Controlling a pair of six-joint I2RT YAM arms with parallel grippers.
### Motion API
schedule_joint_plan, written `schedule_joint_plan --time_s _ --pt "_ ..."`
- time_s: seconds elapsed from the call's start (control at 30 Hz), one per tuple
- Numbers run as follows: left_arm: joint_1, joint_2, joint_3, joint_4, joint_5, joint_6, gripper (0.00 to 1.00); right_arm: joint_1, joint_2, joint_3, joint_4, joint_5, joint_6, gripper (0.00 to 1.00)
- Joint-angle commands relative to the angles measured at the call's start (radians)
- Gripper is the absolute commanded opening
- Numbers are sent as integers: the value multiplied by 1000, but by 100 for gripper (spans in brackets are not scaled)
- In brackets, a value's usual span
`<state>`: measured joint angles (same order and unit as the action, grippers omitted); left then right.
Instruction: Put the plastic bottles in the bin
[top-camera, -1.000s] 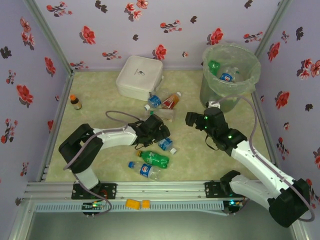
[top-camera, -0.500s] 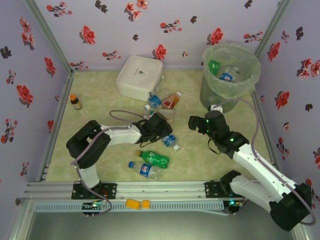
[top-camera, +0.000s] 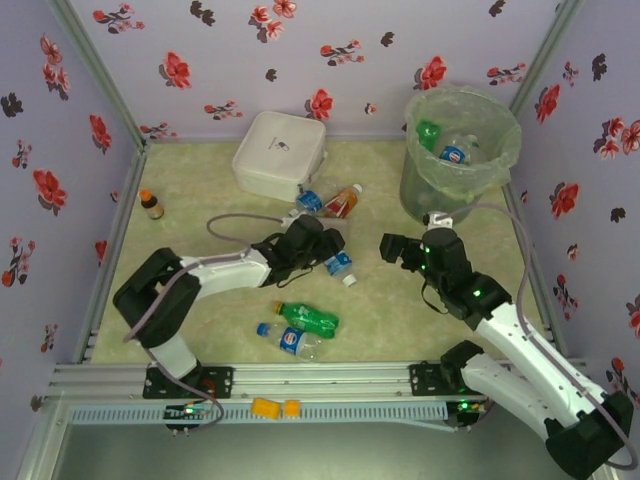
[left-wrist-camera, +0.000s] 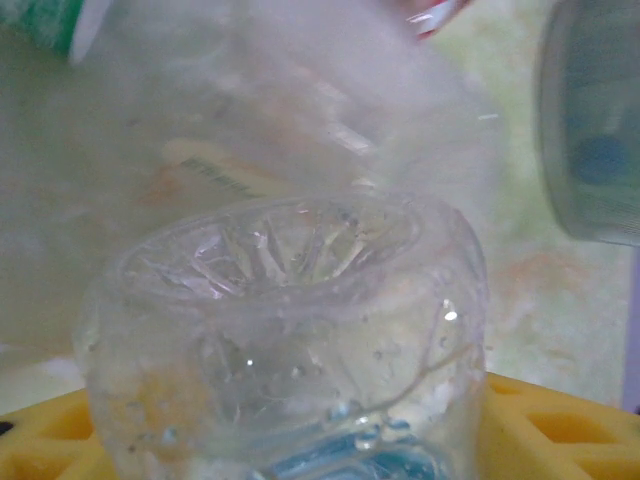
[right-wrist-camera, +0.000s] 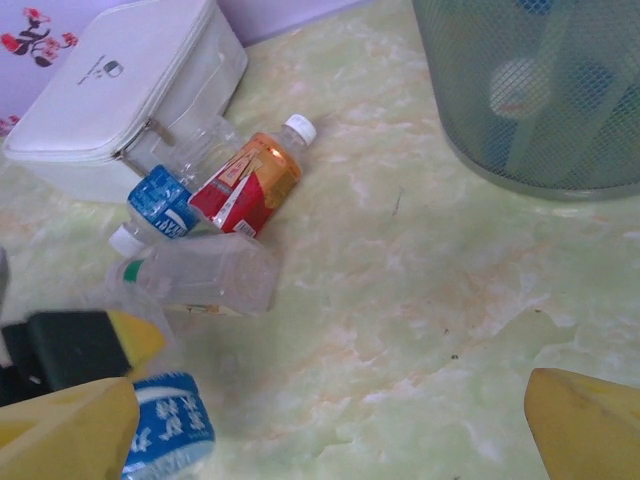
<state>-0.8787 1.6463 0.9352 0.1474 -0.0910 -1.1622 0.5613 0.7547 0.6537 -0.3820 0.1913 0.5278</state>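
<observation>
**A:** What's lying closest to us?

**B:** Two bottles on the table (top-camera: 200, 200), well left of the bin (top-camera: 418, 190) and much nearer to us than it is. One is a clear bottle with a blue label (top-camera: 287, 340), and just beyond it is a green bottle (top-camera: 310, 318). Both are on their sides.

**A:** And the left arm?

**B:** A bit farther in, left of the bin, the left pincer (top-camera: 326, 257) is closed on the base of a second clear bottle (top-camera: 342, 267). The wrist camera has that ribbed base right between the yellow fingers (left-wrist-camera: 560, 430). Its white cap points back towards us.

**A:** Is the right one holding anything?

**B:** No. The right pincer (right-wrist-camera: 325, 425) hangs just in front of the bin's left side, spread wide, with bare table between its tips.

**A:** What's past the arms?

**B:** There's a small cluster left of the bin, about level with its near wall. It has a red-orange bottle (top-camera: 343, 201), a blue-labelled bottle (top-camera: 309, 203) just beside it and a flat-sided clear bottle (right-wrist-camera: 210, 280) a little nearer. Behind them is the white box (top-camera: 279, 153), level with the bin. Far left of the bin a small brown bottle (top-camera: 151, 205) stands upright.

**A:** Anything in the bin yet?

**B:** Yes, inside the bag there's a second green bottle (top-camera: 428, 132) and a blue-banded bottle (top-camera: 455, 153).
</observation>
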Motion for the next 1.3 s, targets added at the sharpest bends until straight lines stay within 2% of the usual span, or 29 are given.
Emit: schedule_joint_plan --time_s 0.0,0.2,0.5,0.63,0.83,1.13,1.27 --pt "8 -70 38 27 -35 130 49 2 -37 -24 39 -93 -62 100" --pt "53 -106 114 -2 5 264 49 2 -87 -21 92 -231 -106 100" --pt "139 -90 223 1 98 314 48 3 -88 -10 191 -373 -116 100" --pt "141 -80 254 29 146 326 47 3 -39 -1 263 -481 -97 100" --pt "135 -72 250 112 247 322 46 5 113 45 341 -649 -92 100" --pt "101 -94 191 159 303 242 46 5 272 78 426 -634 -141 99" --pt "84 -116 157 167 302 225 48 5 320 98 445 -618 -152 91"
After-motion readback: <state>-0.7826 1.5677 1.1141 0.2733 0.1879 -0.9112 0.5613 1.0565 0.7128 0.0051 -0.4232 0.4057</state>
